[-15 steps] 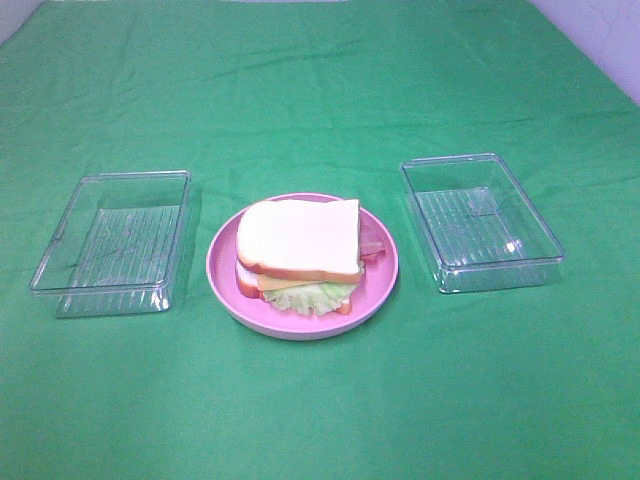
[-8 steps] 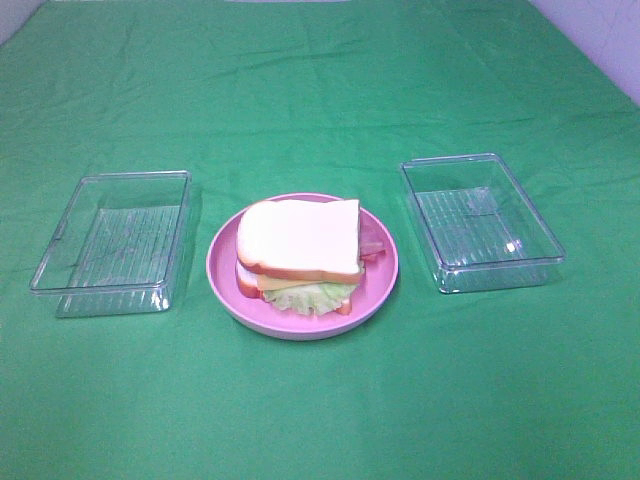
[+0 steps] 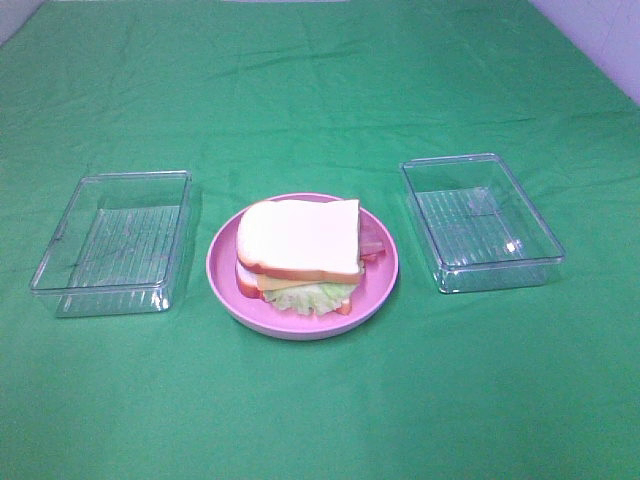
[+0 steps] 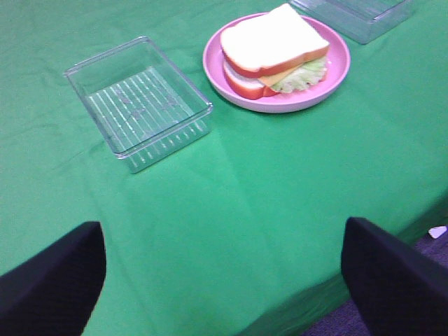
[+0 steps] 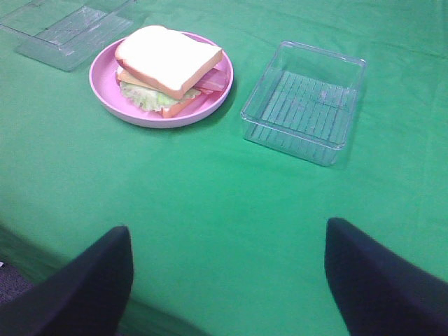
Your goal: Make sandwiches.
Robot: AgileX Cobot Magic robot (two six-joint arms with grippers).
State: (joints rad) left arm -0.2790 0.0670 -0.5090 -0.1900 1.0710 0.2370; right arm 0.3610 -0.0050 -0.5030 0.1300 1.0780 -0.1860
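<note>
Only the left arm is shifting across the last second; both arms are staying back at the table's near edge. The left gripper (image 4: 224, 280) is gaping wide, holding nothing; the right gripper (image 5: 227, 280) is doing the same. Well beyond both sets of fingers, the finished sandwich (image 3: 300, 250) is sitting stacked on the pink plate (image 3: 385, 270), so the build is looking complete. Clear trays (image 3: 115, 240) are flanking it, bare, on wrinkled green cloth (image 3: 320, 420); pale wall (image 3: 610, 30) farthest back
</note>
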